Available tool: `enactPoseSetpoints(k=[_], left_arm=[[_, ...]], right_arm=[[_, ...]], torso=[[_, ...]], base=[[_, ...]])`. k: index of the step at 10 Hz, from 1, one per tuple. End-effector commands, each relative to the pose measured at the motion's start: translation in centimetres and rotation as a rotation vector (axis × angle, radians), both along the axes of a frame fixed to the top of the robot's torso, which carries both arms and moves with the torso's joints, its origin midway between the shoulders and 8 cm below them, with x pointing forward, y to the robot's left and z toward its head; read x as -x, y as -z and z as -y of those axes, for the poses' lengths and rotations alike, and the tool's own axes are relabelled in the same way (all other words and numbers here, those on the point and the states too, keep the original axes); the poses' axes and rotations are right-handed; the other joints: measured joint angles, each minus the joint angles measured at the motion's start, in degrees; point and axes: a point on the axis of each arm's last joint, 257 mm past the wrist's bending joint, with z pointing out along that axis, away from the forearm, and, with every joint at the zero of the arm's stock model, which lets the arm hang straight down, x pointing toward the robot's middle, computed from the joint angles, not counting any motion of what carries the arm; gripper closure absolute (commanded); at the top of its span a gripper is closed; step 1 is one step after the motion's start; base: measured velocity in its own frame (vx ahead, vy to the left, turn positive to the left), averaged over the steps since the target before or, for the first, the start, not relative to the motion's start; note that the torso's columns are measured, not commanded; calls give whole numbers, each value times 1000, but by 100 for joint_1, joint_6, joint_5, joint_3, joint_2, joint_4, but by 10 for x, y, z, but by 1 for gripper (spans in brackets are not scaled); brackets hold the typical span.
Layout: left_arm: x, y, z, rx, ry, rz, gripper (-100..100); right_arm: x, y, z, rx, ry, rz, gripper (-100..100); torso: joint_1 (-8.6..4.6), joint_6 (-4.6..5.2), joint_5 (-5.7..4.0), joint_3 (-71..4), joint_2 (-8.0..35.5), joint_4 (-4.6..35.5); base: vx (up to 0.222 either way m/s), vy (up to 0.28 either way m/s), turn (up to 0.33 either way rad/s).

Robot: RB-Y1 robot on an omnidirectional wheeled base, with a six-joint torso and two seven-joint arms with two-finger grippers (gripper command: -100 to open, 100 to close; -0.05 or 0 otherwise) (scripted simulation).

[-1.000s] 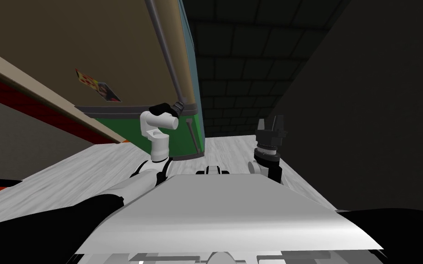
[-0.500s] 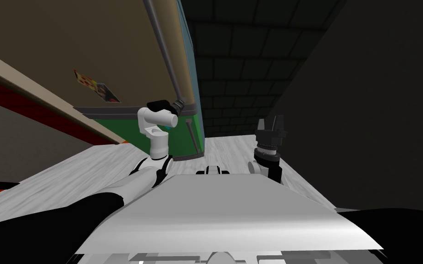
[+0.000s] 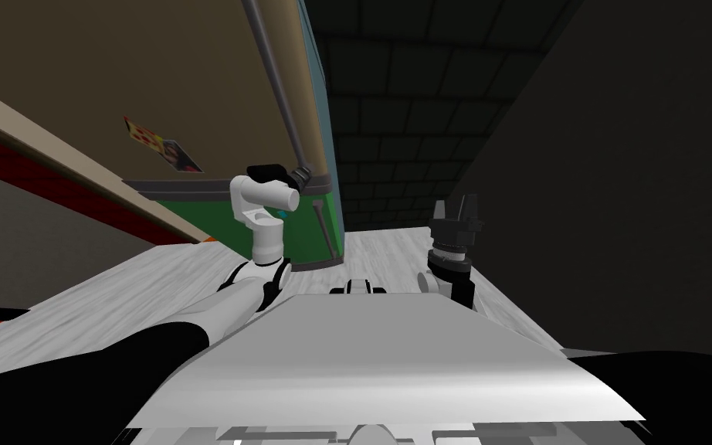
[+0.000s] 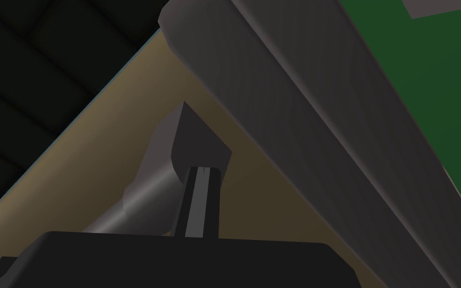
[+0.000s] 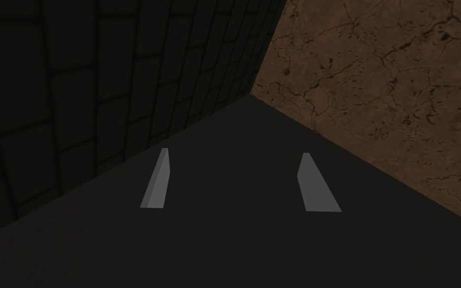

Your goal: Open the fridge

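**Robot hand shut on nothing at the foot of a fridge handle**

Seen from the head camera, the fridge (image 3: 192, 77) stood close ahead and to the robot's left, with a tan upper door and a green lower panel (image 3: 304, 224). A long grey handle (image 3: 281, 85) ran down the door's edge. The door looked shut.

The left gripper (image 3: 300, 178) sat at the very bottom of that handle. In the left wrist view its fingers (image 4: 200, 200) were drawn close together, shut on nothing right by the handle's lower mount, with the bar running past just beside them.

The right gripper (image 3: 455, 208) was raised on the other side, well apart from the fridge, with its fingers (image 5: 157, 180) spread and nothing between them.

The likely risk was the lack of a hold. Fingers shut beside the handle could slide off once the pull began, especially if the pull did not follow the door's swing. The robot also stood close, so the opening door could strike its body.
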Motion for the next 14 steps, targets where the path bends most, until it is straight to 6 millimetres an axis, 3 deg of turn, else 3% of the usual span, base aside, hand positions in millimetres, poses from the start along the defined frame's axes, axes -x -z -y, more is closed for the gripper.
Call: enactPoseSetpoints(k=[1, 7, 8, 9, 10, 11, 12, 14], left_arm=[[3, -27, -6, -7, -9, 71, -100], [3, -30, -6, -11, -10, 68, -100], [-2, 2, 0, -4, 0, -5, -100], [-2, 7, -1, -3, -2, -19, -100], [-3, 5, -4, 2, -9, -18, 100], [-2, 13, -1, 0, -2, -33, 100], [4, -3, 1, 4, 2, -10, -100], [11, -17, 2, 9, 3, 10, -100]], right_arm=[[0, 0, 0, 0, 0, 0, 0], [0, 0, 0, 0, 0, 0, 0], [0, 0, 0, 0, 0, 0, 0], [0, 0, 0, 0, 0, 0, 0], [0, 0, 0, 0, 0, 0, 0], [0, 0, 0, 0, 0, 0, 0], [0, 0, 0, 0, 0, 0, 0], [0, 0, 0, 0, 0, 0, 0]], torso=[[0, 1, 1, 0, -3, -3], [5, 3, -1, -13, -17, -1], [1, 2, -4, -11, -14, 4], [-16, 13, 8, 10, 3, -31], [-41, 25, 7, 28, 20, -46], [-35, 5, 21, 14, -11, -72], [-1, -15, 45, 25, 4, -91], [4, -5, 34, 50, 47, -52]], base=[[12, -3, 2], [1, -2, -2], [-27, -3, 36], [-41, -1, 57], [77, 1, -51], [45, -6, -25], [33, -2, 0], [47, 7, 0]])
